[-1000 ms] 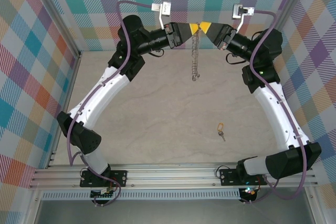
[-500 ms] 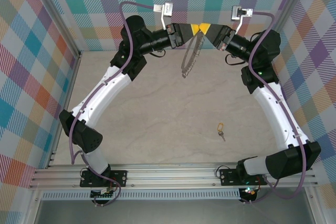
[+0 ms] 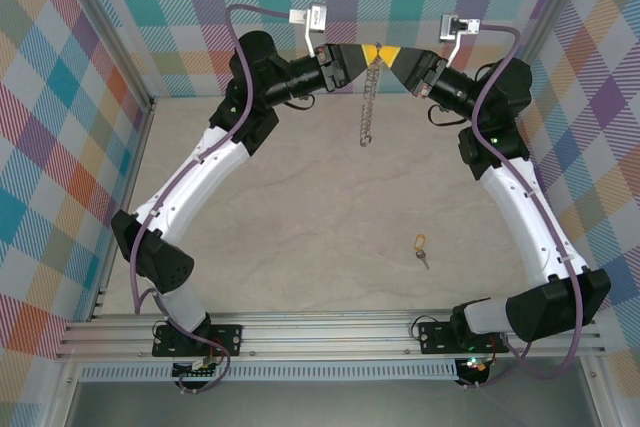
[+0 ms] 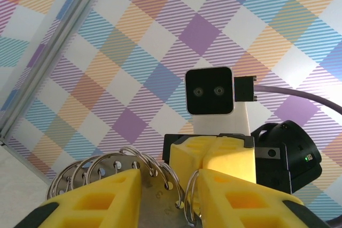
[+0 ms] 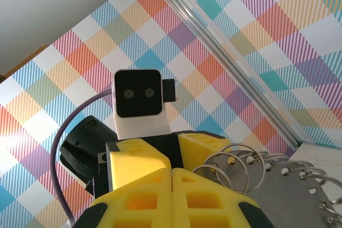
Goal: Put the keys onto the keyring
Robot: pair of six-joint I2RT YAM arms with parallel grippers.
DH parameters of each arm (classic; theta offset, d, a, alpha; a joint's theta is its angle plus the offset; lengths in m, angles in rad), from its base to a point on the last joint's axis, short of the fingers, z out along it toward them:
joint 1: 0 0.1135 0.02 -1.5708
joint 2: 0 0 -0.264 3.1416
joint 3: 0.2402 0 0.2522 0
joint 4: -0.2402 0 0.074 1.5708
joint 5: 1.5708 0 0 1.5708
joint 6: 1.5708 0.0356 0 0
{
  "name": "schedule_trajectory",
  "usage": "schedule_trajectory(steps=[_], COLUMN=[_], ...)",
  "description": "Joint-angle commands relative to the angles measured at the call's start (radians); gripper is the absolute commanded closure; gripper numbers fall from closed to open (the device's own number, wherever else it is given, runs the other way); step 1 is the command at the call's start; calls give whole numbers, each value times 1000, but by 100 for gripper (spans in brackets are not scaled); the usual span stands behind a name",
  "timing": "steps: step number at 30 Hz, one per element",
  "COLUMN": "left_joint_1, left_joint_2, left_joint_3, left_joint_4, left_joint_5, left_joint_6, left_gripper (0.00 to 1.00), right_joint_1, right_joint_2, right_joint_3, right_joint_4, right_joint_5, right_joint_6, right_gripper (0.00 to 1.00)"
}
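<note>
High at the back of the cell, my left gripper (image 3: 367, 53) and right gripper (image 3: 389, 53) meet tip to tip. The grey keyring (image 3: 368, 102) hangs down from them as a stiff plate with wire loops, seen edge-on. In the left wrist view my left gripper (image 4: 168, 179) is partly open around the keyring (image 4: 152, 200), its holed rim and wire loops between the yellow fingers. In the right wrist view my right gripper (image 5: 171, 177) has its fingers pressed together, with the keyring (image 5: 291, 188) just to their right. The small gold-headed key (image 3: 420, 245) lies on the table, far below both grippers.
Plaid walls (image 3: 90, 97) close in the left, back and right sides. An aluminium rail (image 3: 320, 332) runs along the near edge by the arm bases. The beige table top (image 3: 300, 217) lies between the arms.
The hanging keyring swung left and turned to show its flat face, then turned edge-on again. Both grippers stayed together at the back, the left arm shifting slightly right.
</note>
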Motion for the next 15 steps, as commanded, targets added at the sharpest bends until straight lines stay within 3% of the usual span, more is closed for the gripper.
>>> schedule_trajectory(steps=[1,15], left_joint_1=[11,11], left_joint_2=[-59,-67], left_joint_3=[-34,-76], left_joint_4=[67,145], left_joint_5=[-47,-23], left_joint_6=[-4,-62], left_gripper=[64,61], right_joint_1=[6,6], right_joint_2=[-41,-35], right_joint_3=[-4,-7], right_joint_4=[49,78], right_joint_5=[8,-3], right_joint_6=[-12,13], right_gripper=[100,100])
